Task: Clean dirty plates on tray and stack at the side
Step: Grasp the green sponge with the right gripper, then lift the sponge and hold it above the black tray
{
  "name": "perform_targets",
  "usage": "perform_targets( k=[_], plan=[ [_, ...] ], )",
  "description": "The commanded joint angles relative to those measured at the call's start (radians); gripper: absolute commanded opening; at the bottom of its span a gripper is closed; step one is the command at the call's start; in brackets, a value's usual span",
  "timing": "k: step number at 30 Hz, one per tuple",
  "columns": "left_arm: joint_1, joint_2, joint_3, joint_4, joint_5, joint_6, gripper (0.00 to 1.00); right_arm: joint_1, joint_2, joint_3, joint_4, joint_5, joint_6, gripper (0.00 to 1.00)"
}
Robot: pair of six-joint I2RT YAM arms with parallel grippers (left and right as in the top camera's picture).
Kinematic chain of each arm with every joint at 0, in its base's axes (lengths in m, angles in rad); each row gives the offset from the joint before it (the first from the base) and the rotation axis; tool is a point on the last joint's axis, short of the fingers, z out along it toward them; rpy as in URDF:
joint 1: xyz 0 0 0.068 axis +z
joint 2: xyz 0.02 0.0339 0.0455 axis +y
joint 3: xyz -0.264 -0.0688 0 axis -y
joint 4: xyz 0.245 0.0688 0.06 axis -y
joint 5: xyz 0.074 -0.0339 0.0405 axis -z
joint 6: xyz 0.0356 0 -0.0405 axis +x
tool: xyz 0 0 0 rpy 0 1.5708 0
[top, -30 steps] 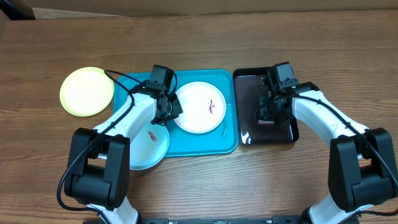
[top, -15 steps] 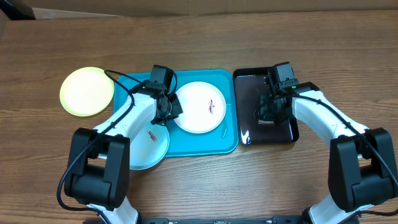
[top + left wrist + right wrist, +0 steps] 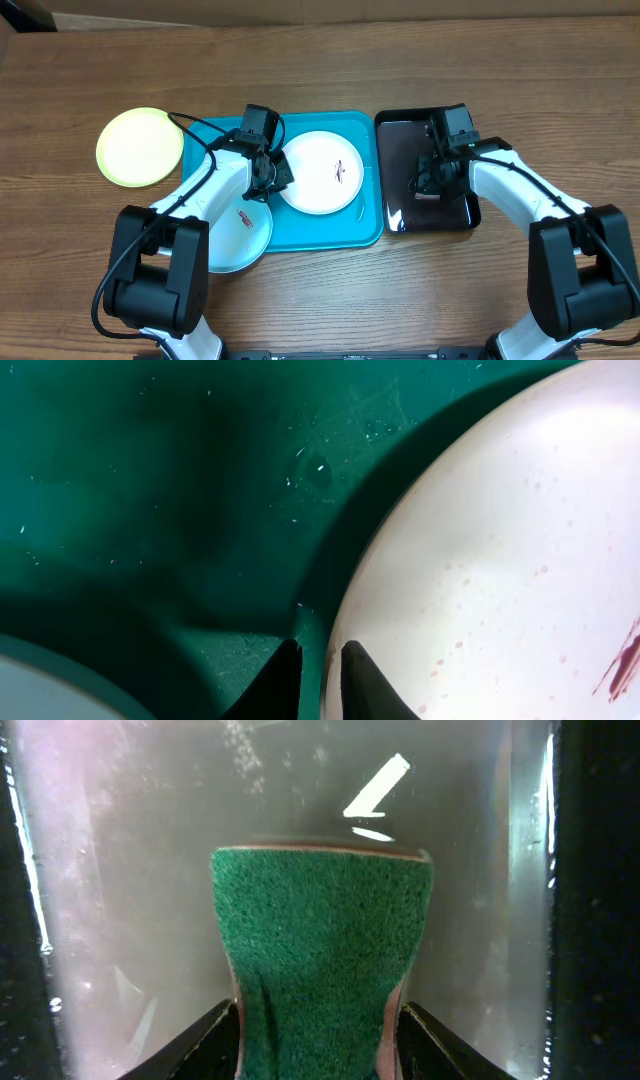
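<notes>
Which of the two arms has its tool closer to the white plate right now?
Left. The left tool straddles the rim of the white plate on the blue tray; the right tool is away over the black tray, gripping a green sponge.

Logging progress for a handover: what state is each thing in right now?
white plate: on tray, red-smeared, rim between left gripper's open fingers.
blue plate: smeared, partly off tray corner.
yellow-green plate: on table, looks clean.
sponge: squeezed in right gripper, over black tray.

No readable text, labels, brands, numbers or signs in any view.
</notes>
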Motion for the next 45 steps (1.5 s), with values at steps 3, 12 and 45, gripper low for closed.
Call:
perform_targets(
  k=[3,12,45],
  plan=[
    [0.006,-0.023,-0.004,-0.001,-0.01,-0.013,0.17,0.005,0.003,-0.012,0.019,0.007,0.016,0.45],
    [0.006,-0.023,-0.004,0.0,-0.012,-0.013,0.21,0.005,-0.024,0.051,-0.042,-0.009,-0.016,0.04],
    [0.004,-0.023,-0.005,0.024,-0.009,-0.013,0.04,0.091,-0.229,0.065,-0.16,0.14,0.033,0.04]
  ],
)
